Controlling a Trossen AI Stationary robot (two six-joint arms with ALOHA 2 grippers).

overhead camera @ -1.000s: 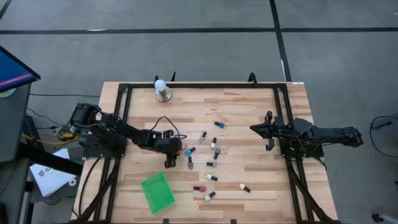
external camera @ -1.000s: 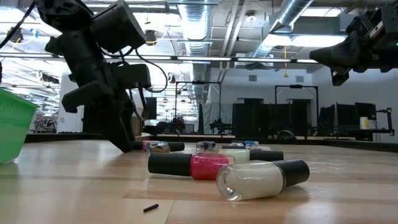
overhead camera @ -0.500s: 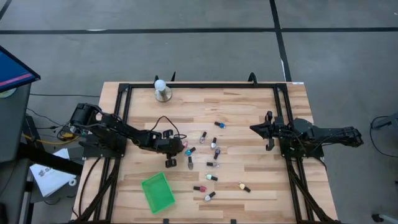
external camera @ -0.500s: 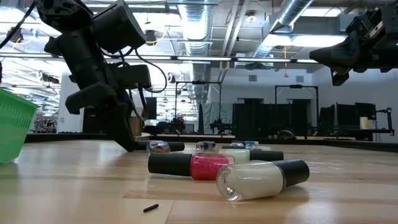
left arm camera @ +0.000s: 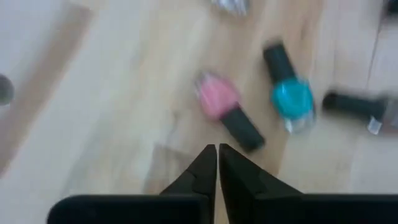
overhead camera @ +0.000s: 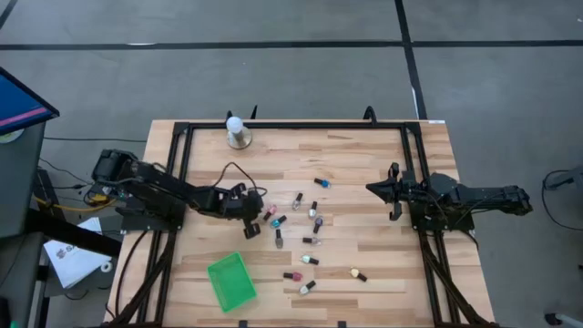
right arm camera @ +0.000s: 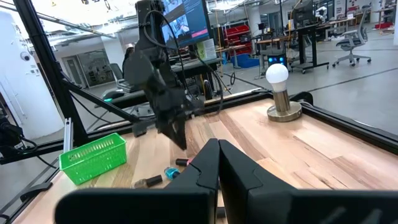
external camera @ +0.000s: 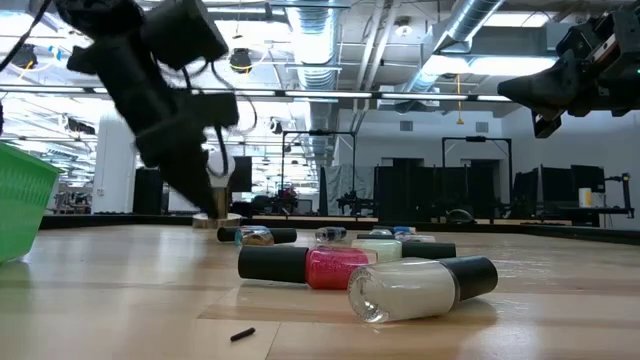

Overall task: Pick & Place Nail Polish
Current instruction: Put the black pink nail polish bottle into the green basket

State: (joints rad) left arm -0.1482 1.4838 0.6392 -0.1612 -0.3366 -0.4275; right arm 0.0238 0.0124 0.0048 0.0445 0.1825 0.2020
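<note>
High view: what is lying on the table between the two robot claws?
Several nail polish bottles lie scattered on the wood between the left gripper and the right gripper. The high view shows this best.

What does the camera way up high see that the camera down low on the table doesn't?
Only the high view shows the whole green plastic basket. Only the low view shows the ceiling pipes and a clear-looking cream bottle close up. Both show the scattered nail polish bottles, the left gripper, shut and empty, and the right gripper, shut, waiting.
</note>
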